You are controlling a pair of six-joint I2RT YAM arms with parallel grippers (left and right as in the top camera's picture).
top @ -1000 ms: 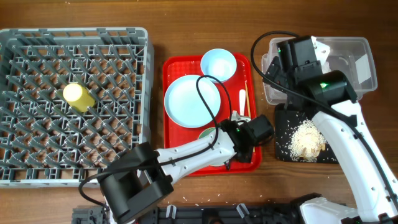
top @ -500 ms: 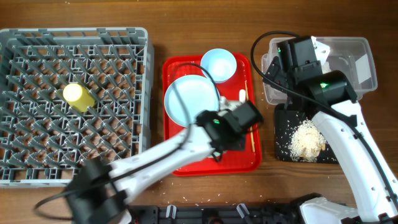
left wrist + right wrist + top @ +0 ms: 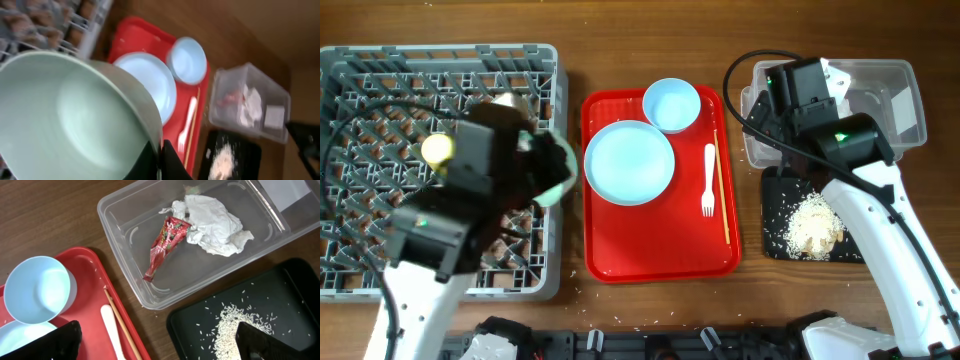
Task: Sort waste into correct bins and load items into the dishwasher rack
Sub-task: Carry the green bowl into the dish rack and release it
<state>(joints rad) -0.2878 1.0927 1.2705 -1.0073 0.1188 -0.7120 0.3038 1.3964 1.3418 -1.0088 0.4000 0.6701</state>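
Waste (image 3: 215, 225) is binned; my left pincer (image 3: 160, 155) is gripping a bowl (image 3: 75, 115) over the rack (image 3: 380, 90); plate (image 3: 629, 162), fork (image 3: 708, 180), chopsticks (image 3: 721, 190) are waiting.

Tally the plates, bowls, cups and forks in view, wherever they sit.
Plate: 1
Bowls: 2, tray bowl and held bowl
Cup: 1
Fork: 1
Total: 5

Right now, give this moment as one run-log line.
left gripper: shut on green bowl, above dishwasher rack edge | right gripper: open, empty, by clear tub
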